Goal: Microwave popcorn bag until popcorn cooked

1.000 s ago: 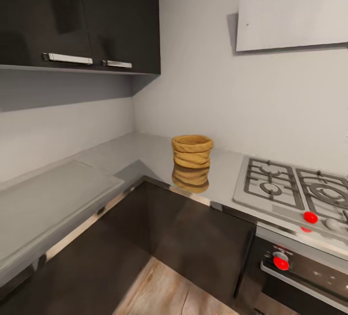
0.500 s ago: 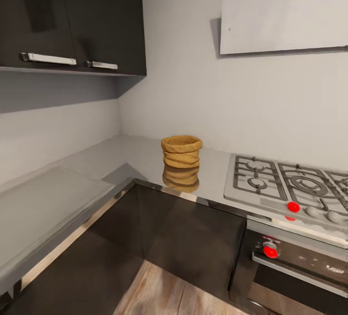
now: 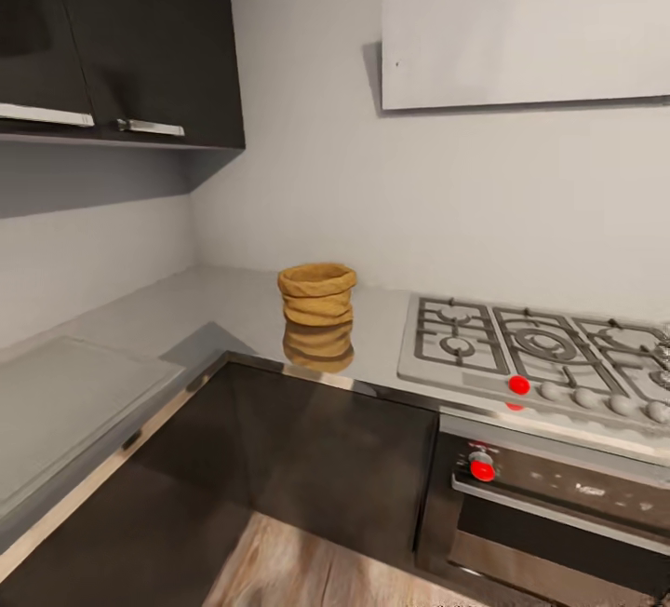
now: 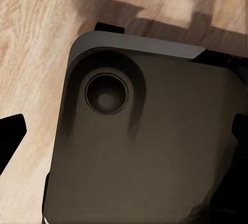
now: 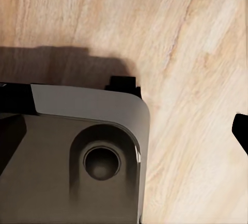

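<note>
The popcorn bag, a tan-orange ridged sack, stands upright on the grey glossy countertop near the inner corner, left of the hob, with its reflection below it. Whether popcorn lies inside cannot be seen. The microwave is out of view. In the left wrist view my left gripper is open, its dark fingertips at the picture's two sides over the robot's dark base. In the right wrist view my right gripper is open too, above the base and the wooden floor.
A grey gas hob with red and grey knobs sits right of the bag, over a dark steel oven. A white flat hood hangs above. Dark upper cabinets and brown cabinet fronts frame the corner.
The whole head picture has slid left, so the camera has turned or moved right. The bag stands in the same place on the countertop.
</note>
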